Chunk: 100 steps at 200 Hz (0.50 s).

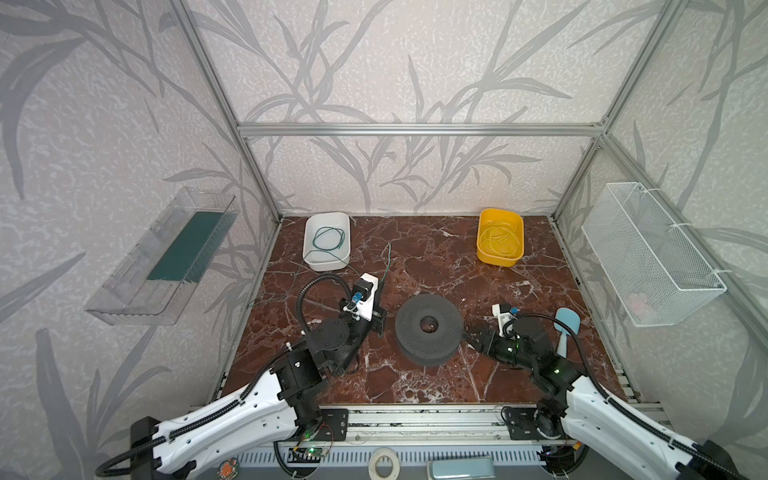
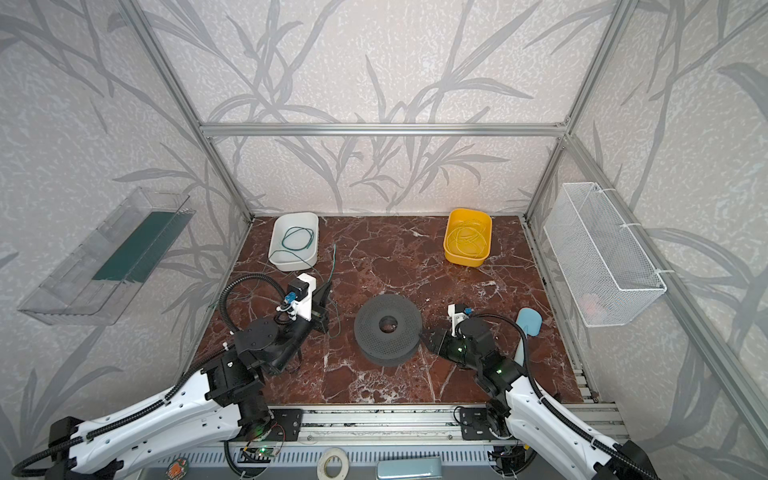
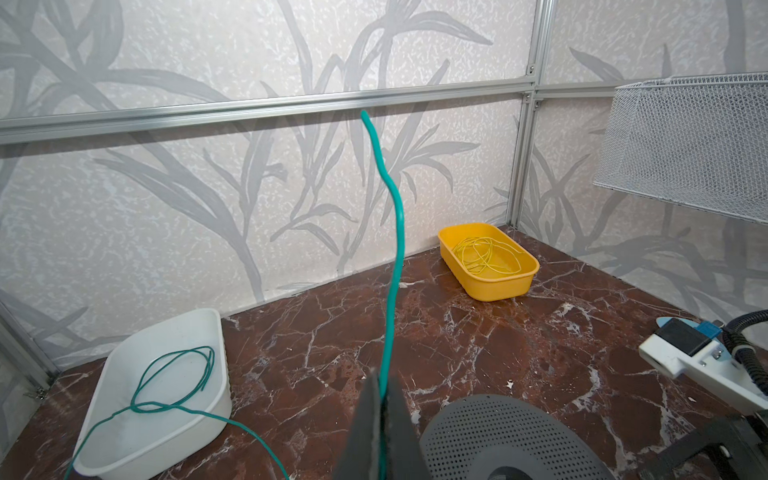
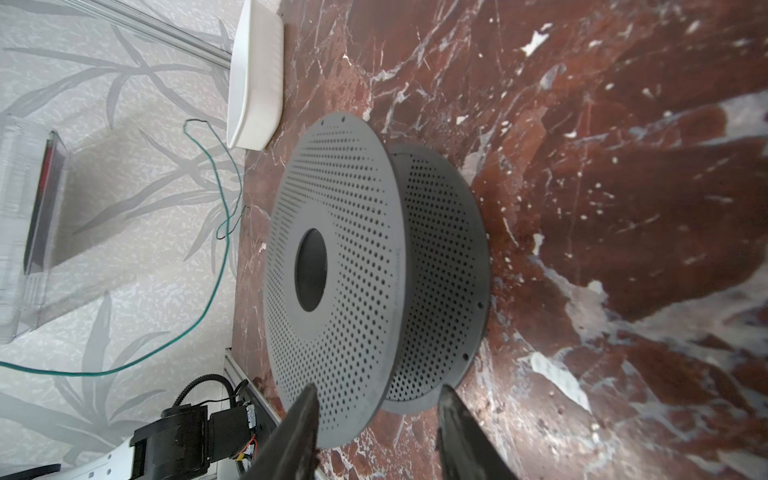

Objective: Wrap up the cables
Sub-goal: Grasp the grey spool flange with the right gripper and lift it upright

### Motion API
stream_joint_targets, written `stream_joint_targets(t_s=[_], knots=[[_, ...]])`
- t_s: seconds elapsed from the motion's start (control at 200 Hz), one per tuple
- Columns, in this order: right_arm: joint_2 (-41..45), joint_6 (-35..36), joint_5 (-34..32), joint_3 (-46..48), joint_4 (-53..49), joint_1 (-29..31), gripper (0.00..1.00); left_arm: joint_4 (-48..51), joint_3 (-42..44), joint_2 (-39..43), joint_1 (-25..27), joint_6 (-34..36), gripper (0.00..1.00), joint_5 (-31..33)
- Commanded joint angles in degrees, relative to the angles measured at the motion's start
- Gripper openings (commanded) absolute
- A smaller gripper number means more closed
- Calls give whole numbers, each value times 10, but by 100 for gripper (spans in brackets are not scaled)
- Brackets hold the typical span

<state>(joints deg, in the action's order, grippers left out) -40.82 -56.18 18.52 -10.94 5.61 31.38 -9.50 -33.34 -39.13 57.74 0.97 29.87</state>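
A thin dark green cable (image 3: 395, 249) is pinched in my left gripper (image 3: 382, 384), which is shut on it. The cable's free end stands up above the fingers. Its other part trails down to a loose coil (image 1: 328, 241) in the white tub (image 1: 309, 232) at the back left. In both top views the left gripper (image 1: 380, 286) (image 2: 328, 286) hovers left of a grey perforated spool (image 1: 444, 316) (image 2: 374, 332) lying flat mid-table. My right gripper (image 4: 378, 399) (image 1: 469, 336) is open, its jaws astride the spool's (image 4: 353, 228) near rim.
A yellow tub (image 1: 498, 259) with a yellow wire coil (image 1: 498, 239) stands at the back right. A light blue spatula (image 1: 567, 320) lies right of my right arm. A white mesh basket (image 1: 652, 257) hangs on the right wall, a clear shelf (image 1: 162, 257) on the left wall.
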Motion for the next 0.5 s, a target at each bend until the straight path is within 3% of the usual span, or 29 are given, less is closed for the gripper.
stream_joint_targets(t_s=[0.0,0.145,0.495], knots=[[-5,-9,-3,23,71,3,46,15,5,19,-1,-46,0,-3],[-28,-19,-23,42,104,3,45,29,9,35,-1,-69,0,-6],[-146,-9,27,42,244,3,42,26,45,75,-2,-109,0,-22]])
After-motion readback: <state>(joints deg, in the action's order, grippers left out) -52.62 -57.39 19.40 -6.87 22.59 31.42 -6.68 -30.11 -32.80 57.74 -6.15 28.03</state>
